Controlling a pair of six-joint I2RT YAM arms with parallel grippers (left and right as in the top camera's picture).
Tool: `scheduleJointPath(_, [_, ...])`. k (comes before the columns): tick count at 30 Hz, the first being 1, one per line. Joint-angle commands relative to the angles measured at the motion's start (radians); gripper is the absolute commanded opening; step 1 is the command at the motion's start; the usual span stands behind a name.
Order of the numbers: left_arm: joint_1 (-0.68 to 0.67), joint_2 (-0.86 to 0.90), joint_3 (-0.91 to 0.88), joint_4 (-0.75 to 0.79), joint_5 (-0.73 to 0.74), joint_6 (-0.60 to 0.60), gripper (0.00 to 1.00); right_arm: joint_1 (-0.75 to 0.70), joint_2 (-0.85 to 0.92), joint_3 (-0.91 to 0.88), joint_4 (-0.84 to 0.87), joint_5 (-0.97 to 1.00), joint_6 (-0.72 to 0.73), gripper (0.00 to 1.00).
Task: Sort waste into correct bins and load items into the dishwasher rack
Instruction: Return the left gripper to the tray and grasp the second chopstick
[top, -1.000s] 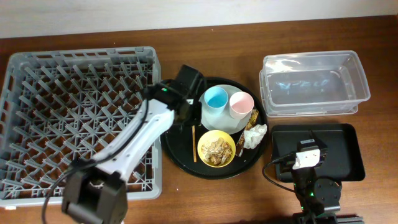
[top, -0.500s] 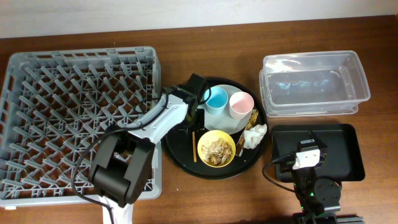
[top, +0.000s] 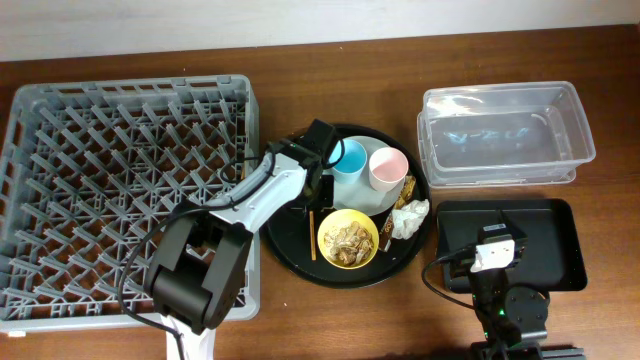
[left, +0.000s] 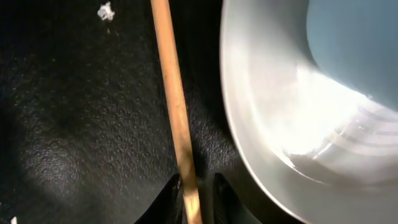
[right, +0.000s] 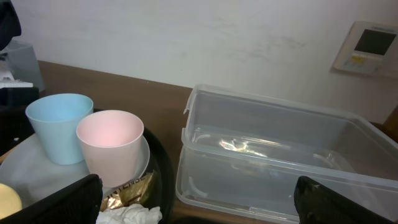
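Now yellow bowl holds food scraps; clear tub bare; left gripper part open around chopstick; right gripper state unclear.

Chopstick cut off — plate too.

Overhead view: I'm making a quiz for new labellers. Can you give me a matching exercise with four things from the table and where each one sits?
Things:
1. blue cup
2. food scraps
3. tissue
4. chopstick

Places:
A. in the yellow bowl
B. on the round tray, left of the bowl, its far end between the left gripper fingers
C. on the plate, beside the pink cup
D. at the round tray's right edge, below the wrapper

Pairs: 1-C, 2-A, 3-D, 4-B
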Motion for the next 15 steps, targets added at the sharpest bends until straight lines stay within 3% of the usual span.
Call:
scheduleJointPath(1, [-0.016, 0.050, 0.006, 0.015, -0.048, -0.013, 0.17, 0.005, -0.006, -0.005, -0.006, 0.005, 0.005, 0.99])
scheduleJointPath(3, [-0.015, 0.069, 0.006, 0.021, -0.047, -0.013, 0.13, 0.005, -0.006, -0.005, -0.006, 0.005, 0.005, 0.99])
scheduleJointPath(5, [-0.015, 0.078, 0.006, 0.021, -0.048, -0.013, 0.01, 0.005, -0.006, -0.005, -0.006, 0.005, 0.005, 0.99])
scheduleJointPath(15, [0.001, -0.068, 0.132, -0.088, -0.124, -0.005, 0.00, 0.005, -0.006, -0.005, -0.006, 0.005, 0.005, 0.99])
